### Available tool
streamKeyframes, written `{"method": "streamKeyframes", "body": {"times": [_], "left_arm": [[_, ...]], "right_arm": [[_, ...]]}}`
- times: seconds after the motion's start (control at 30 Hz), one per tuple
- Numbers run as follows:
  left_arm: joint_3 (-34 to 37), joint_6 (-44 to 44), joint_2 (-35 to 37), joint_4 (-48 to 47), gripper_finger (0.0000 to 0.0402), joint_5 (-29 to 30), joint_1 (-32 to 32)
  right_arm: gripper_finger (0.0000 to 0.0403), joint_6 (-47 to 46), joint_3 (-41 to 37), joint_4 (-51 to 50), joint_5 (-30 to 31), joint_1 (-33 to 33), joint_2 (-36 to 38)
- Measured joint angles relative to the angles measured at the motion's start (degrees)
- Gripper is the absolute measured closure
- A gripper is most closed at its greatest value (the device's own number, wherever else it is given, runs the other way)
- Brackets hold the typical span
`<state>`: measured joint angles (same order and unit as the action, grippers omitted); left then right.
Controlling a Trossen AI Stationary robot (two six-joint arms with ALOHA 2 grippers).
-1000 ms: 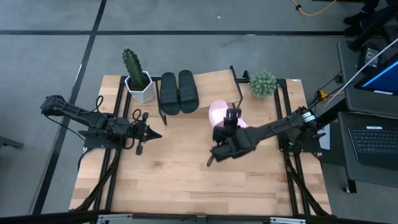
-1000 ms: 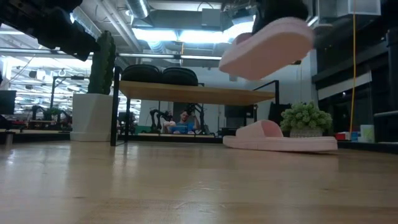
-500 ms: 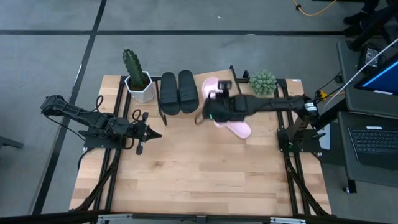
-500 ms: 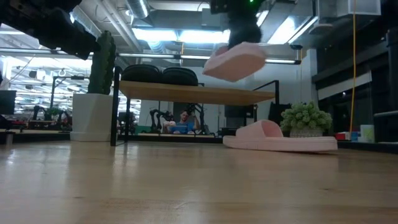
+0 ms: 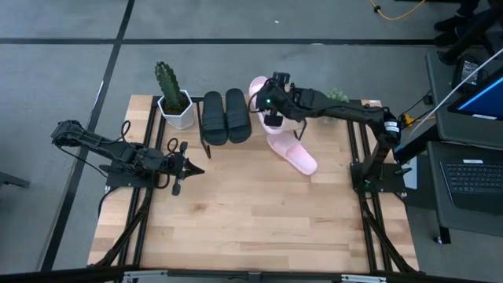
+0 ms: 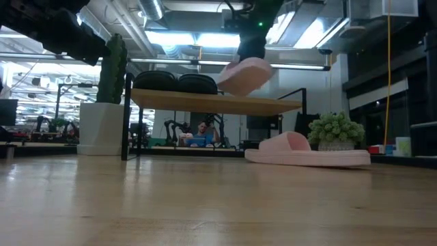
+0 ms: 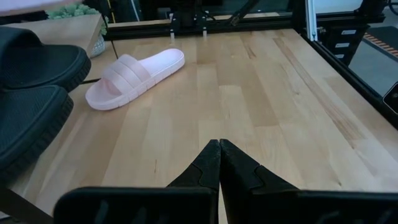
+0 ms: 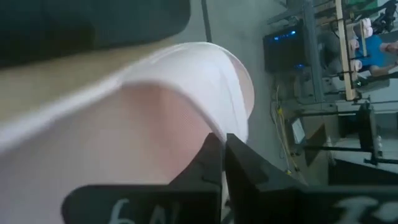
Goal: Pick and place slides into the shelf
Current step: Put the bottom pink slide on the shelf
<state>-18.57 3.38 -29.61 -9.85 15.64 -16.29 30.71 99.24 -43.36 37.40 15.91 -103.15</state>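
My right gripper (image 5: 273,104) is shut on a pale pink slide (image 5: 259,90) and hangs over the shelf (image 5: 277,101), just right of the two black slides (image 5: 225,116). In the low view, the black slides (image 6: 174,80) rest soles down on the shelf's plank (image 6: 212,102), and the held slide (image 6: 244,75) floats just above it. The second pink slide (image 5: 292,151) lies sole down on the table in front of the shelf. My left gripper (image 5: 185,168) waits, shut, well above the table's left part. My right gripper pinches the pink slide between its two fingers (image 8: 211,158), seemingly at the edge of the wide strap (image 8: 186,93); the fingers themselves hide the exact spot. It comes from above, at a slant. The slide is lifted clear and tilted, just above the shelf plank.
A cactus in a white pot (image 5: 173,98) stands at the shelf's left end, and a round green plant (image 5: 334,101) stands at its right end. Bare tabletop (image 5: 236,212) stretches toward the near edge. The room beyond the table shows in the low view.
My right gripper has carried the pink slide from over the table's middle toward the far edge and to the left, until it hangs over the shelf beside the black slides. The slide has turned only slightly on the way and come up a little.
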Motion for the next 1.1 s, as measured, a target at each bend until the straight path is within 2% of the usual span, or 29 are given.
{"method": "streamKeyframes", "body": {"times": [0.47,0.67,1.1], "left_arm": [[0.0,0.0,0.0,0.0,0.0401,0.0,0.0],[0.0,-0.9,0.0,0.3,0.0401,0.0,0.0],[0.0,-1.0,0.0,0.5,0.0401,0.0,0.0]], "right_arm": [[0.0396,-0.6,-0.1,2.9,-1.3,0.9,-2.6],[0.0396,-0.3,-0.1,4.7,1.5,0.8,-4.2],[0.0396,-0.4,-0.1,4.6,1.5,0.9,-4.6]]}}
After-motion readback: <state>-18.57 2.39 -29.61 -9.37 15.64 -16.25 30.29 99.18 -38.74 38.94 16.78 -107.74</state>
